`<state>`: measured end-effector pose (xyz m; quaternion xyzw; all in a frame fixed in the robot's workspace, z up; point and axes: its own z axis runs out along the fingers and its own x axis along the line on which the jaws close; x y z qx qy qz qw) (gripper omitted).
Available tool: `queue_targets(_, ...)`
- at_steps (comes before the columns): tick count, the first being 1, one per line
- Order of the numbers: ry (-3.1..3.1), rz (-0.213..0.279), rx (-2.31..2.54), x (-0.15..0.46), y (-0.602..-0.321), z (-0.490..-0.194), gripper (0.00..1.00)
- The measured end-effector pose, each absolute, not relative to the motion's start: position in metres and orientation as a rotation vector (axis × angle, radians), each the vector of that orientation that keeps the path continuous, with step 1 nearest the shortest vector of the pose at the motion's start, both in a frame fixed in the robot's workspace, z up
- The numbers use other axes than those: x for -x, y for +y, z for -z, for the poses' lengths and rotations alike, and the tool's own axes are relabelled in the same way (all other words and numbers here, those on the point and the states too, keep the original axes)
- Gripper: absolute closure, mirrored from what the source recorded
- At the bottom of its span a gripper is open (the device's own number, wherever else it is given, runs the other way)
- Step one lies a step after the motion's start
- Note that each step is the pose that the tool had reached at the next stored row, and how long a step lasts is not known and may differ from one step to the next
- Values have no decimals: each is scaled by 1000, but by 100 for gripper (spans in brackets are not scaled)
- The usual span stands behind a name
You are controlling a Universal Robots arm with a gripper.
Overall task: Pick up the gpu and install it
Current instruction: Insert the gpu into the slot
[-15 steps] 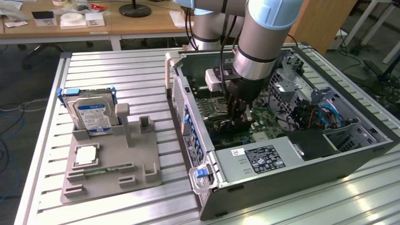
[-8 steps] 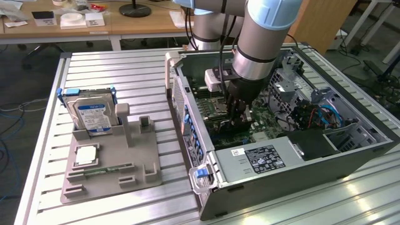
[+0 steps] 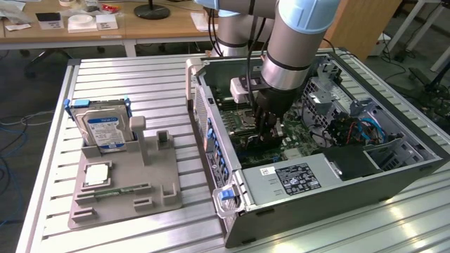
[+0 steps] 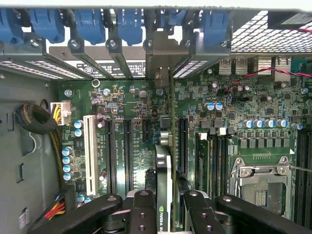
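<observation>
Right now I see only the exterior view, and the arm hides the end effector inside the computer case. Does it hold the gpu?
Observer: Yes. In the wrist view the end effector is closed on the gpu, which stands edge-on between the fingers.
Operator: Where is its metal end?
Observer: The silver bracket reaches the rear slot openings, below the blue latches.
Operator: Are the slots beside the card occupied?
Observer: No. The black slots and the white slot next to it are empty.
</observation>
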<state>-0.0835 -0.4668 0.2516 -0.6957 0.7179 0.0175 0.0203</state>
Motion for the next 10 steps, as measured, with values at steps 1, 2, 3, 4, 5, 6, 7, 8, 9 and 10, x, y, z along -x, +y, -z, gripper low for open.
queue_targets(1, 2227, -54, 2158, 84, -467, -252, 74)
queue_targets(2, 2227, -54, 2158, 84, -467, -252, 74)
queue_targets(3, 2227, -54, 2158, 85, -467, -252, 74)
queue_targets(4, 2227, -54, 2158, 85, -467, -252, 74)
queue_targets(5, 2226, -54, 2158, 85, -467, -252, 74)
queue_targets(6, 2226, -54, 2158, 85, -467, -252, 74)
queue_targets(7, 2226, -54, 2158, 85, -467, -252, 74)
queue_targets(8, 2226, -54, 2158, 85, -467, -252, 74)
queue_targets(9, 2227, -54, 2158, 85, -467, -251, 74)
queue_targets(10, 2227, -54, 2158, 85, -467, -251, 74)
